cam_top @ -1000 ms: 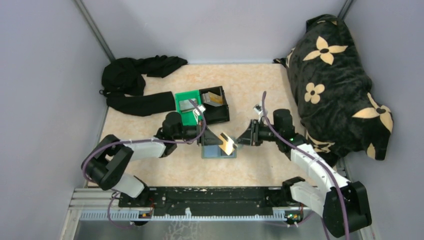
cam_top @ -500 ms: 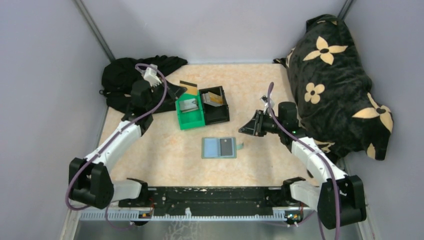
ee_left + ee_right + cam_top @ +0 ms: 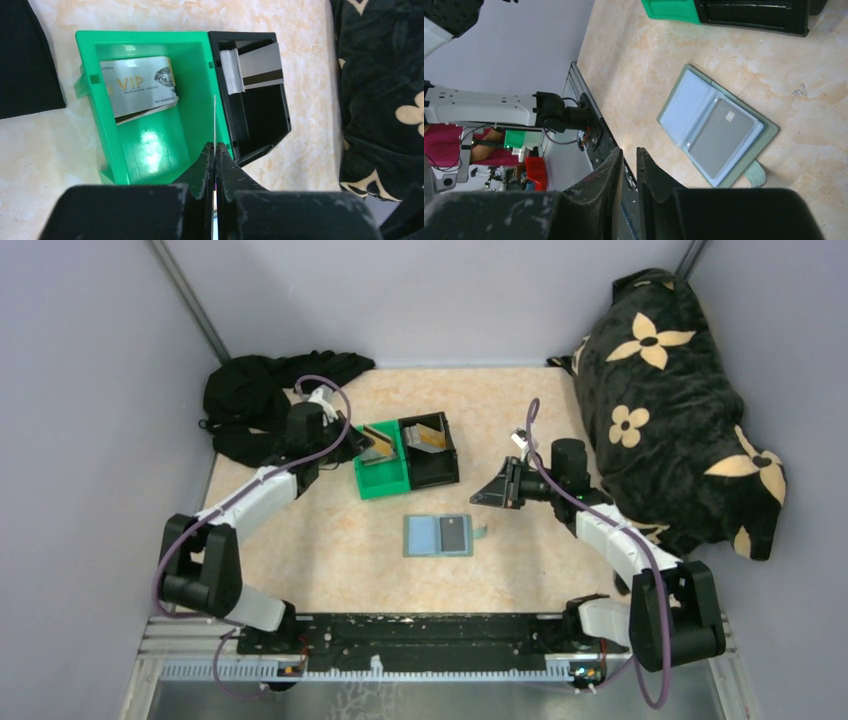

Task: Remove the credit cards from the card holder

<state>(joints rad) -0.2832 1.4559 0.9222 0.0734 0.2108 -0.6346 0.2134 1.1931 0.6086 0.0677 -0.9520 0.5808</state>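
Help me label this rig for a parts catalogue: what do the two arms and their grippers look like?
The left arm and right arm have white link shells between chunky black joints, and a purple cable loops loosely along each. The left gripper and right gripper are matte black, with two fingers tapering to narrow, lightly scuffed tips.

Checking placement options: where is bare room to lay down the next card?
Bare tabletop lies between the card holder and the left arm, and behind the black bin toward the back wall. Crowded: around the green bin, where the left tool holds a card, and by the right tool.
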